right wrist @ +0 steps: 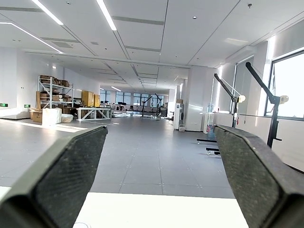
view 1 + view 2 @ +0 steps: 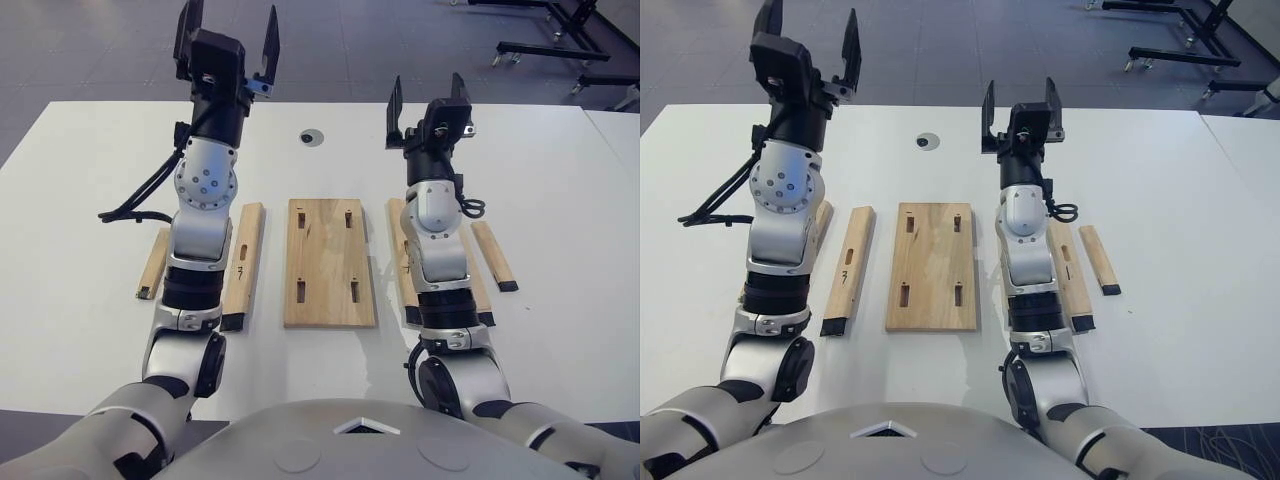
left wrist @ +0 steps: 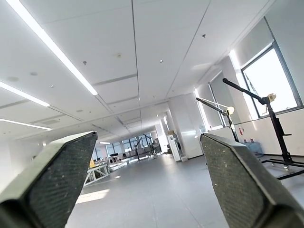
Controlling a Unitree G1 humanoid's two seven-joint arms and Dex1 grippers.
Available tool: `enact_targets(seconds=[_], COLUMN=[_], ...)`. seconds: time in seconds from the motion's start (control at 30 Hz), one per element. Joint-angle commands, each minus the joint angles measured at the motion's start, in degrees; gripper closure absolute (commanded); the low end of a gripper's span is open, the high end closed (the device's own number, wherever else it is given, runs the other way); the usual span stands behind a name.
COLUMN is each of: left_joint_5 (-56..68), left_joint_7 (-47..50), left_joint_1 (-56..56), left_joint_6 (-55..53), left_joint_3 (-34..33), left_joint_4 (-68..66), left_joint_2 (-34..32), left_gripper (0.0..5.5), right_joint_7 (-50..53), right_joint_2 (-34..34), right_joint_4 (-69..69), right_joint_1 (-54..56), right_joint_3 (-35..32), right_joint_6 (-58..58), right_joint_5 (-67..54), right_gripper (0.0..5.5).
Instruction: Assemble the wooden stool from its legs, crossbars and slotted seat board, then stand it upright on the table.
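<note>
Flat at the centre of the white tabletop (image 2: 80, 180): the slotted seat board (image 2: 330, 262), with 4 slots on its face, not joined to any other part. At 9 o'clock from the board, just beside it, a wooden leg (image 2: 243, 265) with 1 slot and a dark end. Farther toward 9 o'clock, partly hidden under the left arm, a thin crossbar (image 2: 153, 263). At 3 o'clock from the board, partly covered by the right arm, a second leg (image 2: 399, 245) and a third leg (image 2: 480, 290). Beyond these, a short crossbar (image 2: 494, 256) with a dark tip. At 12 o'clock from the board, a round cable port (image 2: 312, 137) set in the tabletop. Left pincer (image 2: 229, 38) held high over the far edge at 11 o'clock, fingers (image 3: 57, 180) spread wide, gripping nothing. Right pincer (image 2: 428, 102) lower, at 1 o'clock, likewise spread apart and empty.
</note>
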State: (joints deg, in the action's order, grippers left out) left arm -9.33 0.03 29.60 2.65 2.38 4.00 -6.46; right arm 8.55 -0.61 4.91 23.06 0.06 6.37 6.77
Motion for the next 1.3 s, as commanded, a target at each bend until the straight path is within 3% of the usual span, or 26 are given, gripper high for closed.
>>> enact_targets(seconds=[0.03, 0.47, 0.7, 0.9, 1.13, 1.3], left_joint_5=[-0.20, 0.86, 1.14, 1.05, -1.38, -2.49], left_joint_7=[-0.59, 1.16, 2.64, 3.49, 6.10, 7.40], left_joint_1=[-0.16, -5.32, -11.64, -14.33, -20.41, -23.58], left_joint_6=[-0.23, -1.66, -4.92, -6.18, -7.92, -8.36], left_joint_3=[0.99, 0.36, -0.68, -0.23, 1.45, 3.10], left_joint_4=[-0.41, -1.33, 3.67, 6.97, 12.50, 14.46], left_joint_2=[0.43, 2.38, 3.92, 5.49, 7.65, 9.25], left_gripper=[1.50, 1.50, 1.50, 1.50, 1.50, 1.50], right_joint_7=[0.03, -1.01, -5.82, -9.33, -17.76, -23.91], right_joint_2=[0.27, 0.42, 2.34, 8.01, 17.58, 22.40], right_joint_4=[0.67, 1.09, -7.26, -14.56, -12.11, -9.99], right_joint_1=[0.47, 1.36, -4.21, -10.86, -15.63, -19.65], right_joint_3=[-0.08, -0.42, -1.87, -7.87, -18.20, -19.25], right_joint_6=[-0.04, -0.26, -6.41, -16.20, -24.25, -25.68], right_joint_5=[0.27, -0.87, -5.01, -8.51, -16.74, -18.55], right_gripper=[1.39, 1.39, 1.39, 1.39, 1.39, 1.39])
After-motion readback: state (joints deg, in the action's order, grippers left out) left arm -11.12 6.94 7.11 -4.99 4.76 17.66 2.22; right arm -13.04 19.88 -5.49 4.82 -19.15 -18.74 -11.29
